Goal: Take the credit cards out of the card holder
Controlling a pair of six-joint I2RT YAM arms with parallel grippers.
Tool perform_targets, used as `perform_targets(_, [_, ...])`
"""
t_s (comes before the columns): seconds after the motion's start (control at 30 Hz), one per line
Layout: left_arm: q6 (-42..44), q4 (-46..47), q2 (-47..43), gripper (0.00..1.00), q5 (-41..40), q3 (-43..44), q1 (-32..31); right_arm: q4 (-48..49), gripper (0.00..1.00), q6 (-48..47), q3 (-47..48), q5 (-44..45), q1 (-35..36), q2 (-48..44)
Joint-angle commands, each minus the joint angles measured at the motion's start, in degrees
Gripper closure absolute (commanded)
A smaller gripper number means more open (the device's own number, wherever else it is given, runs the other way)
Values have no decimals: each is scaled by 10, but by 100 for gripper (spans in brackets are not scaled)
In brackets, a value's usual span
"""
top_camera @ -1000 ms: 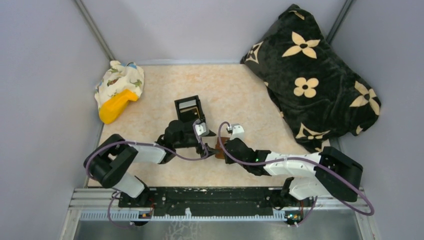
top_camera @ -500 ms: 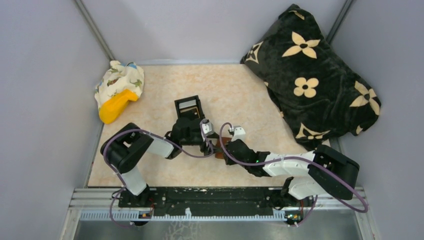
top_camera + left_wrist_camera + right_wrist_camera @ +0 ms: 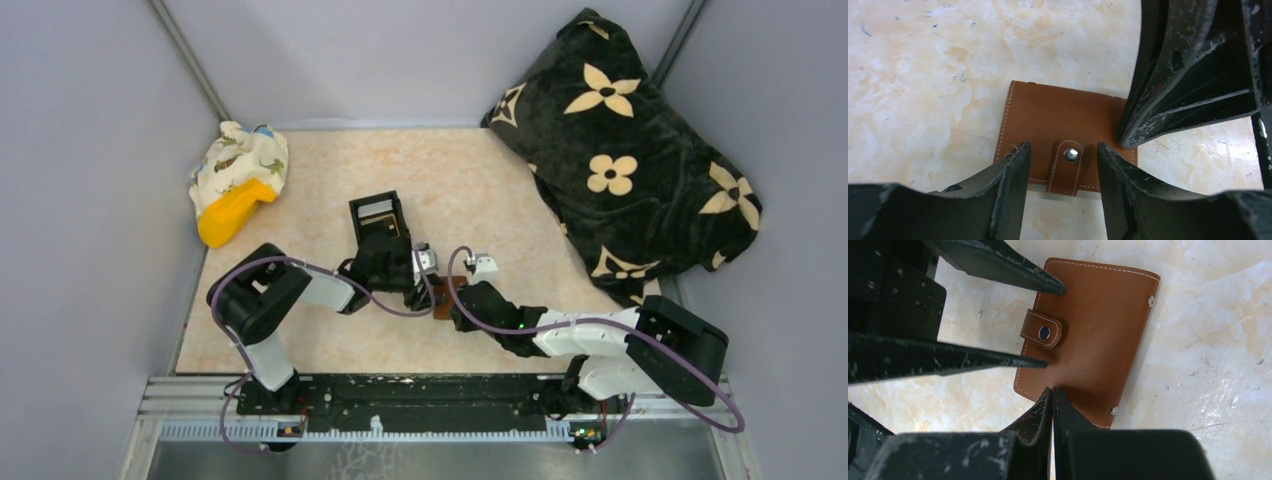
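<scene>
The card holder (image 3: pixel 1048 115) is a flat brown leather wallet lying closed on the table, its tab (image 3: pixel 1067 167) snapped down. It also shows in the top view as the card holder (image 3: pixel 445 292) between the two arms. My left gripper (image 3: pixel 1062 147) is open, with one finger on each side of the tab and touching nothing. My right gripper (image 3: pixel 1053 390) is shut, and its joined tips press down on the card holder (image 3: pixel 1098 325) near one corner. From the right wrist, the left gripper (image 3: pixel 1054 326) straddles the tab (image 3: pixel 1043 331). The credit cards are hidden.
A small black open case (image 3: pixel 378 218) lies just behind the left gripper. A patterned cloth with a yellow object (image 3: pixel 235 185) sits at the back left. A large black flowered cushion (image 3: pixel 625 150) fills the back right. Grey walls close in the table.
My left arm has moved down to the card holder, and its jaws have narrowed around the tab. The right gripper has stayed shut on top of the holder.
</scene>
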Motion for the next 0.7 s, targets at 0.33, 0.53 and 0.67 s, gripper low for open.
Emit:
perform_targets(0.33, [41, -107, 16, 47, -72, 25, -41, -23, 100, -2, -4, 10, -4, -31])
perform_targets(0.53, [34, -126, 25, 100, -82, 32, -40, -28, 100, -4, -5, 16, -4, -34])
perform_targets(0.67, [19, -120, 23, 100, -73, 29, -41, -29, 100, -4, -5, 17, -4, -32])
